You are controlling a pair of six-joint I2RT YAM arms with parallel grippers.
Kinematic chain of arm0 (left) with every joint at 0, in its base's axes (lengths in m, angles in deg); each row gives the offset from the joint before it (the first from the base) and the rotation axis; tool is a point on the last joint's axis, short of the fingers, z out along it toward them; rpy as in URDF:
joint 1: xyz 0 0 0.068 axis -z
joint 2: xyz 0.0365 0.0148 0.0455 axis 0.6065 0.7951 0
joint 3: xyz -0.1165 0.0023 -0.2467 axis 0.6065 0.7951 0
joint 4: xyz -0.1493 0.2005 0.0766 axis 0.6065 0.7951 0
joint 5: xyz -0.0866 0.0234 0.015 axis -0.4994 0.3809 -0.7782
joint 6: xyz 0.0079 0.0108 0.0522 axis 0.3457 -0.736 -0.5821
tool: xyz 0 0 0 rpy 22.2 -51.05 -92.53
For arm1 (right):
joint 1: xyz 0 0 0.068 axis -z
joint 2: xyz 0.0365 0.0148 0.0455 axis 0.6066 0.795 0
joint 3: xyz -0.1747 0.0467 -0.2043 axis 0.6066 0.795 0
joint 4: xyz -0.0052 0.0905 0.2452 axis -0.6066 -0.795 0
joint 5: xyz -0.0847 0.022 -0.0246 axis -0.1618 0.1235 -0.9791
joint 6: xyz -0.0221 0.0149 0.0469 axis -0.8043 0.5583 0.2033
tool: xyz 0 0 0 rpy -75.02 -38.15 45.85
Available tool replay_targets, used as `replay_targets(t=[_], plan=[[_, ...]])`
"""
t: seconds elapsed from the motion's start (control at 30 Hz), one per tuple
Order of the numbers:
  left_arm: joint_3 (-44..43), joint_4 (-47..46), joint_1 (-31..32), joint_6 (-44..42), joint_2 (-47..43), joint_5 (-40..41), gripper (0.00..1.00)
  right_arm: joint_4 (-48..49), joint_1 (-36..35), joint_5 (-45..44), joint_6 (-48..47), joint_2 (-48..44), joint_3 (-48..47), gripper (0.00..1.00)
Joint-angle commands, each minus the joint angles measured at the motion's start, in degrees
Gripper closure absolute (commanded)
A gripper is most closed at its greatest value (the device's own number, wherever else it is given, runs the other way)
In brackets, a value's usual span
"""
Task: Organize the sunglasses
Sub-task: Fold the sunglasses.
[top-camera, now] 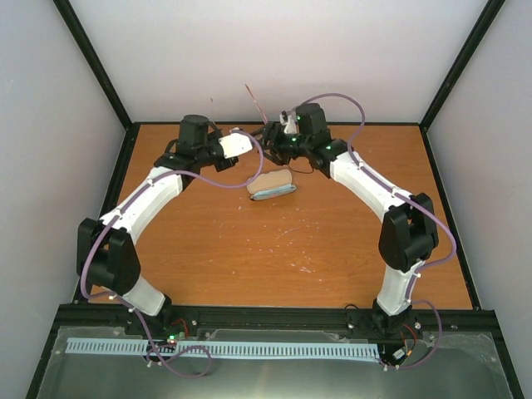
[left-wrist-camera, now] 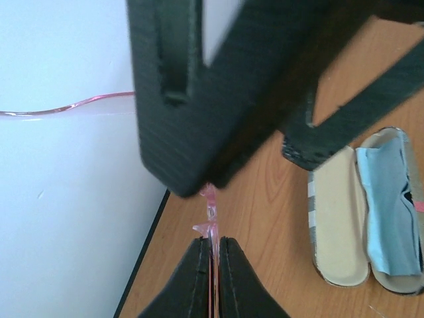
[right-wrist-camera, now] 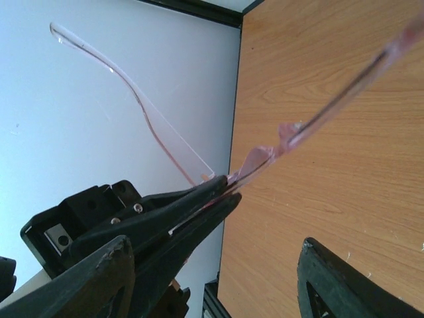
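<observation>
Left gripper (left-wrist-camera: 212,246) pinches the sunglasses (right-wrist-camera: 311,122) aloft, right gripper (right-wrist-camera: 215,255) gapes empty alongside; next it should probably fold a temple shut.

From the left wrist, the right gripper (left-wrist-camera: 244,175) looms blurred just ahead of the tool's tips and hides most of the sunglasses (left-wrist-camera: 211,215). We see only a pink scrap above the left gripper (left-wrist-camera: 212,248) and one temple arm (left-wrist-camera: 66,107), cut by the picture's left edge. The tan case (left-wrist-camera: 338,225), ahead and to the tool's right, runs off the picture with its blue cloth (left-wrist-camera: 387,212). From the right wrist, the frame leaves through the upper corner, smeared; we cannot make out lenses. From above, the glasses are too small to read.
</observation>
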Motion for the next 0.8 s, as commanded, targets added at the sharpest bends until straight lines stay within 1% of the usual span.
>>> replay_targets(t=[0.0,0.37,0.57,0.77], plan=[[-3.89,-4.14,0.97,3.99,2.04,3.14,1.0,-4.36,-1.2,-6.06,1.69,1.1,-1.58,0.35],[-5.38,-4.33,1.62,6.21,1.92,1.42,0.99,-8.03,-1.52,-14.8,5.03,4.36,-6.03,0.34],[-4.95,-3.89,1.63,6.47,1.25,0.89,0.99,-4.42,-1.51,-16.06,7.2,5.66,-6.68,0.36],[-4.38,-3.93,1.81,6.91,1.25,0.86,0.99,0.96,-1.49,-15.43,9.87,5.41,-5.0,0.39]])
